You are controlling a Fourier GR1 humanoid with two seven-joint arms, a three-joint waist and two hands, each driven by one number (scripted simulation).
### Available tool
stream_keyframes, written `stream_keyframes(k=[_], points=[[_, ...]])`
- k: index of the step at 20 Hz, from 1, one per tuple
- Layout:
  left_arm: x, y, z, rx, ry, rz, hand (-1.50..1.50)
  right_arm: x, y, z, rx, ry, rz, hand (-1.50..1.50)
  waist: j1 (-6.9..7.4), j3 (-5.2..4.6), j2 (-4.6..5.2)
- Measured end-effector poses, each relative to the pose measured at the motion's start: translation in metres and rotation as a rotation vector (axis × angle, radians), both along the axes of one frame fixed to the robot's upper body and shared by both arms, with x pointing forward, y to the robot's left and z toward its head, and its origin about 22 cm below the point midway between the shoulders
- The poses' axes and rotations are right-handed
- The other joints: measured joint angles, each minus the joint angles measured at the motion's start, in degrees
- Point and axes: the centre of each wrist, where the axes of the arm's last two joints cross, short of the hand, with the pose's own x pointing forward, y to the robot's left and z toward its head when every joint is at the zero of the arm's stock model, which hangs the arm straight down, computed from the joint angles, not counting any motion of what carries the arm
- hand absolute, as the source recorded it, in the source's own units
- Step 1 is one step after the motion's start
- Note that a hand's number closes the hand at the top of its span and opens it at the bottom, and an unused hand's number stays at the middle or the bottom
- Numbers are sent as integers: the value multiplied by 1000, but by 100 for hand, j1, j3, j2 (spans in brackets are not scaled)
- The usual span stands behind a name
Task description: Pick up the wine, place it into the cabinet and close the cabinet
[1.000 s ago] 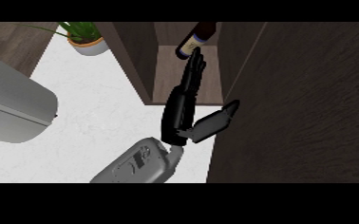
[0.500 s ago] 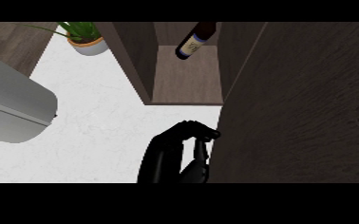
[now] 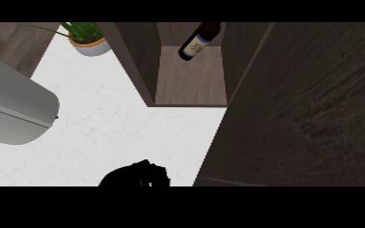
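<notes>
Wine bottle (image 3: pixel 198 42) leans in the open cabinet (image 3: pixel 189 84) at upper centre, likely heavy, smooth, breakable glass, best gripped mid-body; one dark hand (image 3: pixel 135 176) at lower edge, fingers' state cannot tell, door unclosed.

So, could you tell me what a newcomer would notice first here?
Probably the wine bottle leaning inside the open cabinet at top centre, and the big dark door filling the right side. Then the potted plant at top left, and a black hand at the bottom edge.
</notes>
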Motion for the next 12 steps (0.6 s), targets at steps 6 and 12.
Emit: stream_keyframes(k=[6, 12], points=[[-12, 44, 4, 1, -4, -25, 150, -5, 27, -7, -8, 46, 172, 150, 55, -1, 4], [-13, 94, 9, -10, -28, 1, 150, -13, 54, -11, -17, 112, 308, 150, 66, 12, 23]])
